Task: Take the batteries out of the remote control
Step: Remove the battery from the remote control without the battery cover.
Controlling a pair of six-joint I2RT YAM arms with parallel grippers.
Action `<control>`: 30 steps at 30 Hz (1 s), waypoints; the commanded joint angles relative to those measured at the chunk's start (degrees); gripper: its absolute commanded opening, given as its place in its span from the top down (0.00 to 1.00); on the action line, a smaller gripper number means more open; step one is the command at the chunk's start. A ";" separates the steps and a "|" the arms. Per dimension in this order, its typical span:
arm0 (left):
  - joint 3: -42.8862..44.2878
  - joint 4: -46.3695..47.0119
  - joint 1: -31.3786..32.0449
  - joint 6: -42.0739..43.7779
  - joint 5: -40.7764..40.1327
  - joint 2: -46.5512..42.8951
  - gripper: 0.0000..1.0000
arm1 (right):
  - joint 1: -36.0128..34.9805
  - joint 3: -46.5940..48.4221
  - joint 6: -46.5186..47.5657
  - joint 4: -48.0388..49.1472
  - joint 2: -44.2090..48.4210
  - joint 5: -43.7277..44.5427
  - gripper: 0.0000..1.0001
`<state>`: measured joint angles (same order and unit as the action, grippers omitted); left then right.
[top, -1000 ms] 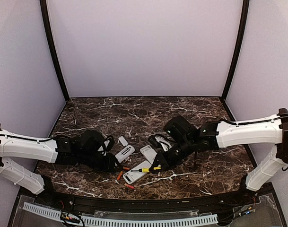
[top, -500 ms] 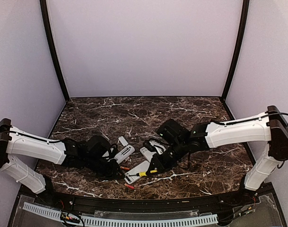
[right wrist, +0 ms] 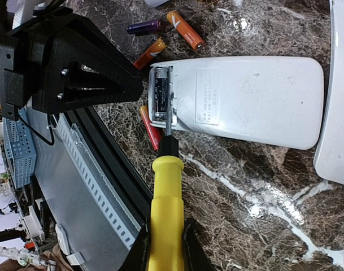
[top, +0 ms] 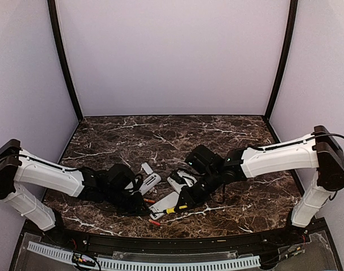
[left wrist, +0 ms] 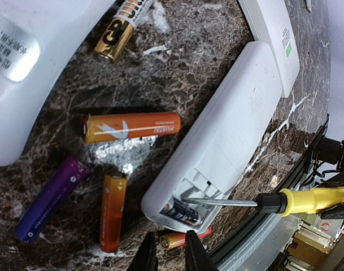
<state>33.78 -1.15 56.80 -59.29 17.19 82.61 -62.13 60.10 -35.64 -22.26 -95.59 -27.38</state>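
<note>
Your left gripper [left wrist: 170,257] sits at six o'clock in its wrist view. Its jaws are narrow and poised by the remote's open battery bay, clear of a red battery [left wrist: 180,239] lying on the marble table [left wrist: 217,34].

From there, a purple battery [left wrist: 47,200] lies at nine o'clock, with an orange battery [left wrist: 112,212] just beside it. A second orange one [left wrist: 132,127] is at eleven, and a gold battery [left wrist: 121,25] lies further up, near twelve. Treat them all as light, hard and smooth, likely to roll or squirt out. Take each across its middle, jaws square to its length.

The remote control [left wrist: 234,130] lies back up, running from just above the jaws toward one o'clock. Its battery bay [left wrist: 186,209] is open at the near end, with one dark cell [left wrist: 178,212] seated inside.

The screwdriver [right wrist: 167,197] comes in from three o'clock, its tip resting in the bay at that cell. Your right gripper [right wrist: 165,254] is clamped on the yellow handle. Lever gently, since the bay's plastic edge would probably mark easily.
</note>
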 commanded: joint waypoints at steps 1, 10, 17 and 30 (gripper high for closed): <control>-1.14 0.87 0.29 0.03 0.47 0.98 0.84 | 0.08 0.27 0.17 2.36 -0.41 -1.15 1.00; -0.83 0.97 0.27 0.73 0.69 3.50 0.87 | 0.08 -1.38 -1.20 5.59 -0.87 -2.98 1.00; -0.52 0.97 0.29 1.01 0.78 4.46 0.90 | 0.11 -2.62 -2.38 7.75 -1.61 -4.13 1.00; -0.64 -0.32 0.25 1.02 0.31 4.96 0.97 | 1.50 -7.52 -6.35 14.61 -2.50 -7.96 1.00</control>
<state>33.71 1.13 56.82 -58.92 19.75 85.89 -60.86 54.52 -40.07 -10.92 -96.88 -32.99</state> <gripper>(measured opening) 0.039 0.139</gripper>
